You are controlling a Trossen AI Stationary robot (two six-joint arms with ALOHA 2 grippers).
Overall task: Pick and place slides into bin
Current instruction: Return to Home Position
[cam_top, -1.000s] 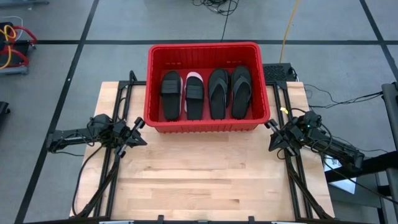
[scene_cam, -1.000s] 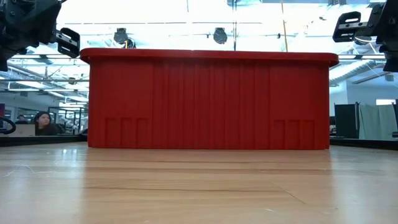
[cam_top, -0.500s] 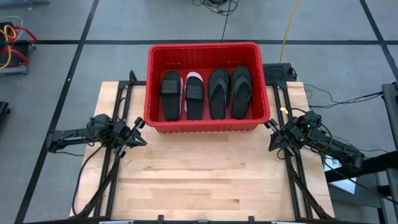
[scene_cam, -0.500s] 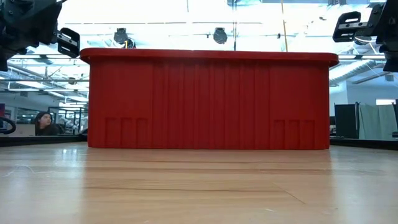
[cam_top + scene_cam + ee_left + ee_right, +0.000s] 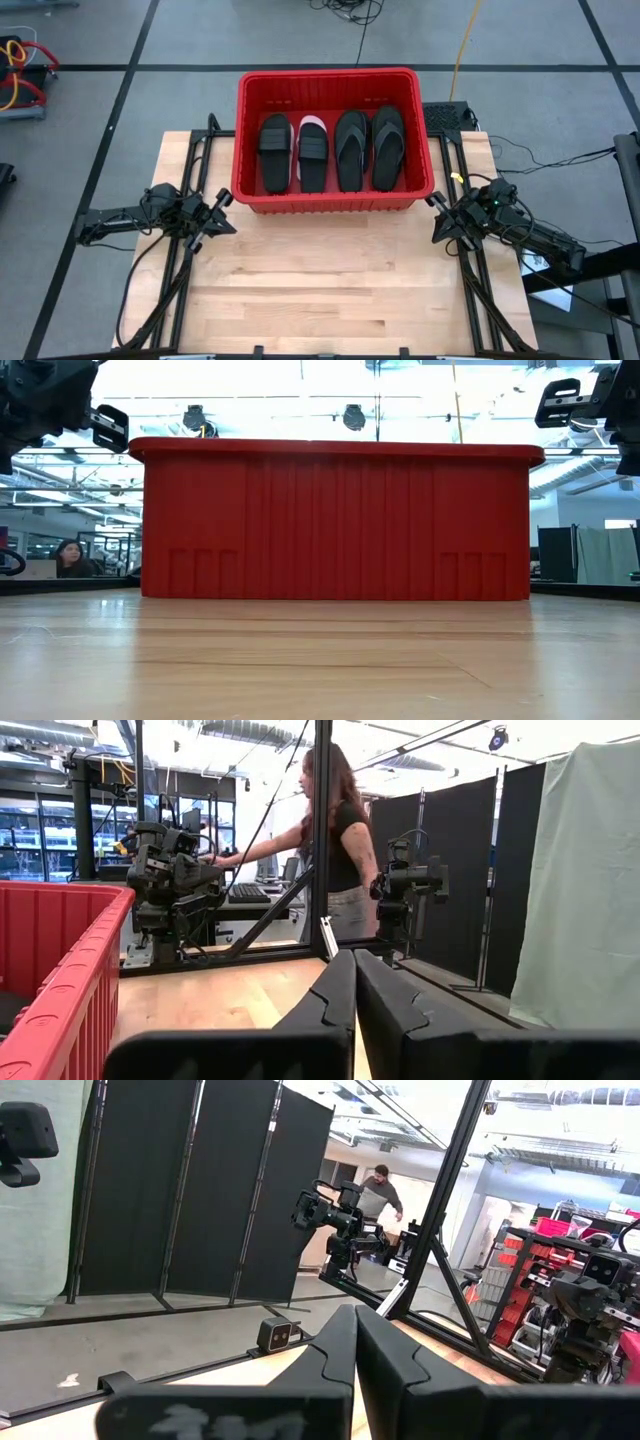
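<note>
The red bin (image 5: 335, 80) stands at the far middle of the wooden table and fills the middle of the low view (image 5: 335, 520). Several slides lie side by side on its floor, soles down: a black wide-strap one (image 5: 275, 152), a pink-edged black one with a black strap (image 5: 313, 152) and two black flip-flops (image 5: 351, 150) (image 5: 388, 147). My left gripper (image 5: 220, 212) hovers shut off the bin's near left corner. My right gripper (image 5: 438, 215) hovers shut off the near right corner. Both are raised above the table and hold nothing (image 5: 353, 990) (image 5: 355, 1345).
Bare wooden tabletop (image 5: 330, 280) stretches from the bin to the near edge. Black frame rails (image 5: 190, 160) (image 5: 470, 270) run along both sides of the table. A person (image 5: 335, 830) stands beyond the table's right side; others (image 5: 380, 1185) (image 5: 68, 555) are farther off in the room.
</note>
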